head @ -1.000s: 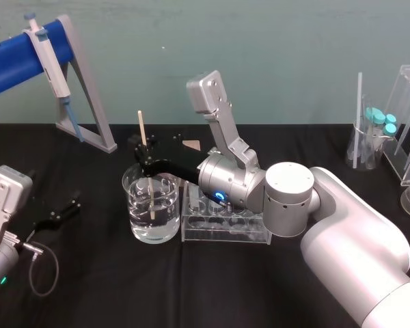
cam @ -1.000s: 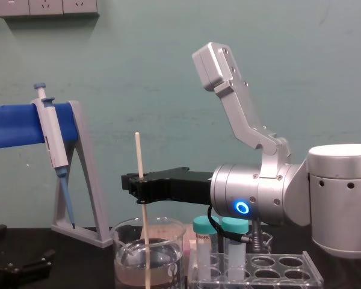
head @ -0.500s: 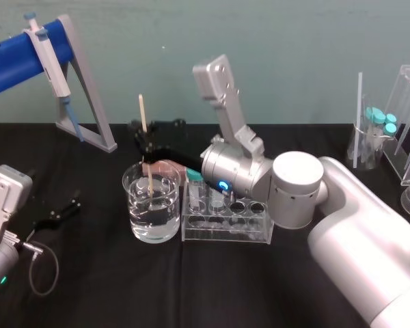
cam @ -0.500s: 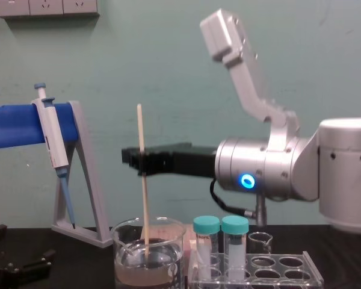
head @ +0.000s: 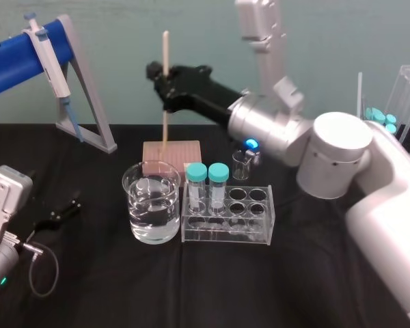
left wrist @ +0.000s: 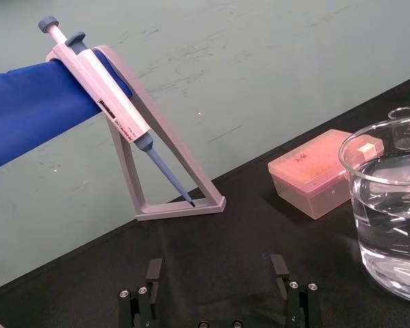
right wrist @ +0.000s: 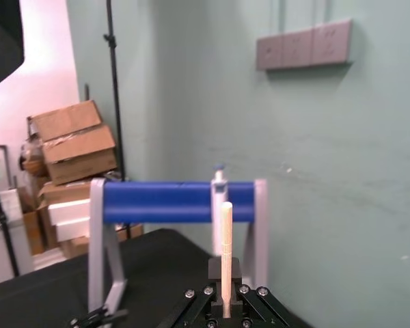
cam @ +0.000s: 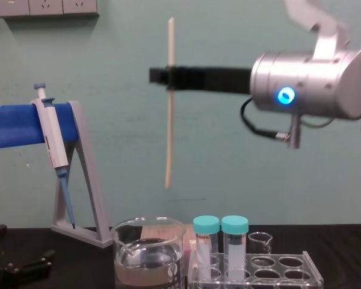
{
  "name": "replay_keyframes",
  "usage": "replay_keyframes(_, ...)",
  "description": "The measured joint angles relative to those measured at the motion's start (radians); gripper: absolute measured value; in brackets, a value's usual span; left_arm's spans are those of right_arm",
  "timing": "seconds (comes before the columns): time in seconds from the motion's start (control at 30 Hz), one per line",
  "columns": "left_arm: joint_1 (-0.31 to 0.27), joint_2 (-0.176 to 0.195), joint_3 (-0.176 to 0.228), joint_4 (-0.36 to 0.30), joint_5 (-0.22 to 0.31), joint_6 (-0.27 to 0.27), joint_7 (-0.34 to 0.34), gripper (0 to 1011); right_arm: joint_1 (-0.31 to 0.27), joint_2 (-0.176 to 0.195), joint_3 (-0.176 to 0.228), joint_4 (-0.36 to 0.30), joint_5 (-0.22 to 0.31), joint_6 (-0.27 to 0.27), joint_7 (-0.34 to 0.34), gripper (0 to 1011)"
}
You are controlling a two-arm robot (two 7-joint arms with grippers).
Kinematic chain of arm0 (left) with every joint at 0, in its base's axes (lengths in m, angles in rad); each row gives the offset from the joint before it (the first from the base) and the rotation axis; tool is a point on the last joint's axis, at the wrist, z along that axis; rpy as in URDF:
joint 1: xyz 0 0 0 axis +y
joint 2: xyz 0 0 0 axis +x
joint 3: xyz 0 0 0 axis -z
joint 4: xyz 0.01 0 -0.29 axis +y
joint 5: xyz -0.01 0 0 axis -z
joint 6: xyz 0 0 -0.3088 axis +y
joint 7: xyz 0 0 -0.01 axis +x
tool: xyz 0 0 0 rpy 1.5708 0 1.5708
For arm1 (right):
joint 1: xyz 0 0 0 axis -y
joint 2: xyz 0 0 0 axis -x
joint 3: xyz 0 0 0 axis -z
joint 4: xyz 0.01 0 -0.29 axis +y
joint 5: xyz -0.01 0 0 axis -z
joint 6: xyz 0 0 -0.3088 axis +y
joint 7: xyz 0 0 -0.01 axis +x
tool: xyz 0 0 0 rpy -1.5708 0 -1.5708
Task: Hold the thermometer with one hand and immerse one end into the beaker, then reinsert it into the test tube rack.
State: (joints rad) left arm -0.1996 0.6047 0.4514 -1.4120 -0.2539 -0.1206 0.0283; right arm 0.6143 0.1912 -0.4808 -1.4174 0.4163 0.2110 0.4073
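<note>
Thin, perhaps wooden thermometer (cam: pixel 168 120) in pincer (cam: pixel 161 76)

Silver-grey arm (head: pixel 342 150), black right pincer (head: pixel 165 87)

Beaker (cam: pixel 124 256): base cut off by the chest view's lower edge, as is the foot of the test tube rack (cam: pixel 289 265). In the left wrist view, one side of the beaker runs out of frame.
Thermometer (cam: pixel 168 132): a short stretch is hidden inside the right gripper (cam: pixel 160 75); scale marks too fine to read.
Left gripper (left wrist: pixel 216 275): finger bases cut off at the picture's edge.
</note>
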Motion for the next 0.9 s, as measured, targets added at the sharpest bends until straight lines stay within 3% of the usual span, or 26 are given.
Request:
replay_keyframes(0.2,0.000,0.000,0.000,0.000,0.000,0.000,0.000,1004,-0.015,0.071,0.053,-0.099,0.003,0.019,-0.055,46)
replay_keyframes(0.4,0.000,0.000,0.000,0.000,0.000,0.000,0.000,1004,-0.039,0.124,0.107,-0.133,0.000,0.036,-0.096,46)
replay_keyframes(0.67,0.000,0.000,0.000,0.000,0.000,0.000,0.000,1004,-0.082,0.176,0.143,-0.142,-0.011,0.056,-0.112,45)
replay_keyframes(0.9,0.000,0.000,0.000,0.000,0.000,0.000,0.000,1004,-0.131,0.191,0.156,-0.109,-0.005,0.032,-0.092,45)
